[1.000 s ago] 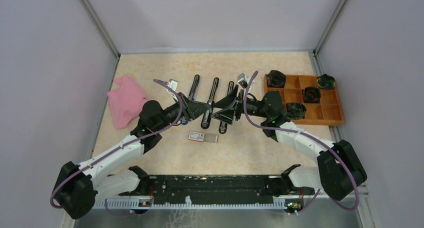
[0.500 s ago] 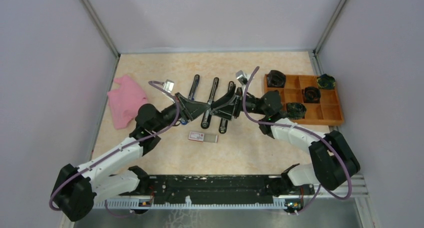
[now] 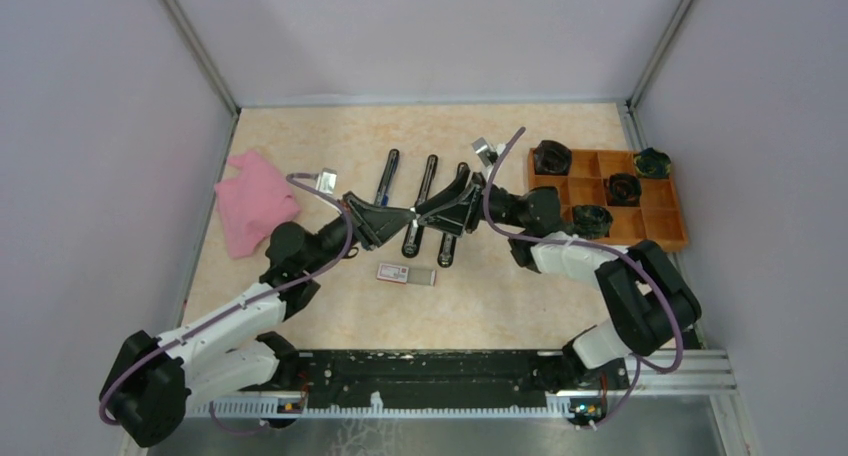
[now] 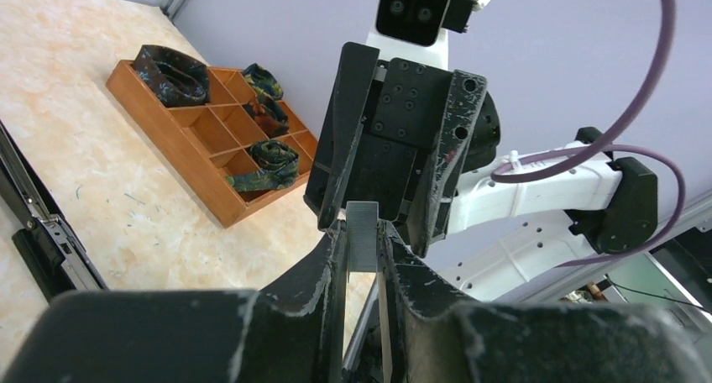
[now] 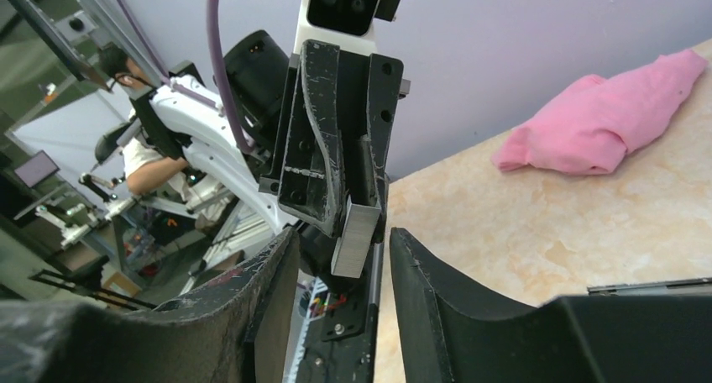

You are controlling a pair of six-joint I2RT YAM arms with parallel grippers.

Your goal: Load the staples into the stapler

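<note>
My left gripper (image 3: 406, 217) is shut on a short grey staple strip (image 4: 362, 237) and holds it in the air over the middle of the table. My right gripper (image 3: 424, 211) faces it tip to tip, open. In the right wrist view the strip (image 5: 353, 234) sits between the right gripper's (image 5: 340, 261) spread fingers without touching them. The white staples box with red print (image 3: 405, 274) lies flat on the table below. Three long black staplers (image 3: 421, 204) lie side by side behind the grippers.
A pink cloth (image 3: 252, 201) lies at the left wall. A wooden compartment tray (image 3: 660, 231) with dark rolled items stands at the right, also in the left wrist view (image 4: 180, 127). The arms' base rail (image 3: 430, 371) runs along the near edge.
The right gripper has partly closed at the left gripper's tip, and its open fingers now flank the strip. The left arm has turned a little, still holding the strip.
</note>
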